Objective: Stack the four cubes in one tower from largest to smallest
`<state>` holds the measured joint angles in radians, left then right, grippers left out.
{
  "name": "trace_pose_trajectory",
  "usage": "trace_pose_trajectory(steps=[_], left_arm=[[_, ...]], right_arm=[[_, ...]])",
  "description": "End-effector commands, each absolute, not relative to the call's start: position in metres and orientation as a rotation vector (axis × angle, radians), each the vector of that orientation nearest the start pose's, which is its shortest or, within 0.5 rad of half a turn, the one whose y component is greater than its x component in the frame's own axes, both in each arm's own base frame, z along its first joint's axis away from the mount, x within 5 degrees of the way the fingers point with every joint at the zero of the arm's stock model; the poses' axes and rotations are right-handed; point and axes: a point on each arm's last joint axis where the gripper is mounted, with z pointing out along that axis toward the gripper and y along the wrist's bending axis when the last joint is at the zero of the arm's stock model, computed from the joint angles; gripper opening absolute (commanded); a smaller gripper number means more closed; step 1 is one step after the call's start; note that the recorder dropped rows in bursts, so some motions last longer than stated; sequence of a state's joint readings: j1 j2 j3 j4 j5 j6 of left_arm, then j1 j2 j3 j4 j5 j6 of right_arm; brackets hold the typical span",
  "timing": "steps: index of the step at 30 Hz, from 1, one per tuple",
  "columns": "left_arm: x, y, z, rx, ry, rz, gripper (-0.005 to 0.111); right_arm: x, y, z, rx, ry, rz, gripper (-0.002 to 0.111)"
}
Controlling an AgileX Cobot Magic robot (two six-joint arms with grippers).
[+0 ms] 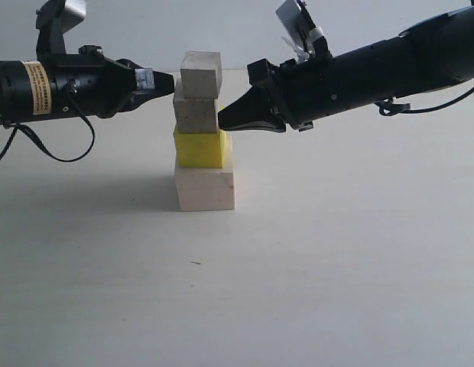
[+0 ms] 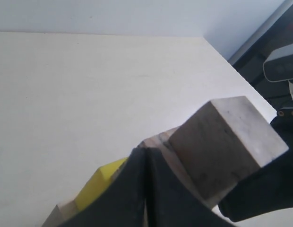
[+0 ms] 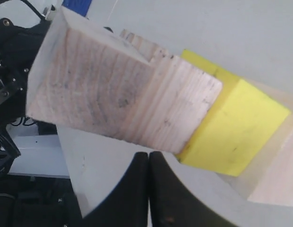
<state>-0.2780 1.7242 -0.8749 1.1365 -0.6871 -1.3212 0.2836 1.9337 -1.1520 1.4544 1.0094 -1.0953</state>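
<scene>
Straightening seems the step in hand: the tower [image 1: 199, 149] stands complete, left gripper [image 1: 167, 82] and right gripper [image 1: 224, 120] flanking its small cubes [image 1: 196, 113], jaws pressed together, empty, so next needs gentle nudging or clean retreat.

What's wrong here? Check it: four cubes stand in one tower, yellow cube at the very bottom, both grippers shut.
The yellow cube is not at the bottom: it sits second, on the large pale cube, as the exterior view shows. The rest stands: one tower of four, left gripper and right gripper both shut.
</scene>
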Motion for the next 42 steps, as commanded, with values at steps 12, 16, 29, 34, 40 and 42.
trace_pose_trajectory(steps=[12,16,29,34,40,42], left_arm=[[0.315,-0.144,0.220,0.411,2.006,-0.953,0.000],[0.315,-0.144,0.220,0.411,2.006,-0.953,0.000],[0.315,-0.144,0.220,0.410,2.007,-0.951,0.000],[0.315,-0.144,0.220,0.410,2.009,-0.953,0.000],[0.315,-0.144,0.220,0.411,2.007,-0.954,0.000],[0.315,-0.144,0.220,0.411,2.007,-0.954,0.000]], right_arm=[[0.337,0.169,0.232,-0.472,2.287,1.257,0.000],[0.342,0.170,0.233,-0.471,2.277,1.259,0.000],[0.349,0.176,0.235,-0.482,2.253,1.321,0.000],[0.348,0.177,0.236,-0.488,2.237,1.347,0.000],[0.348,0.178,0.237,-0.498,2.223,1.357,0.000],[0.347,0.178,0.238,-0.505,2.210,1.369,0.000]])
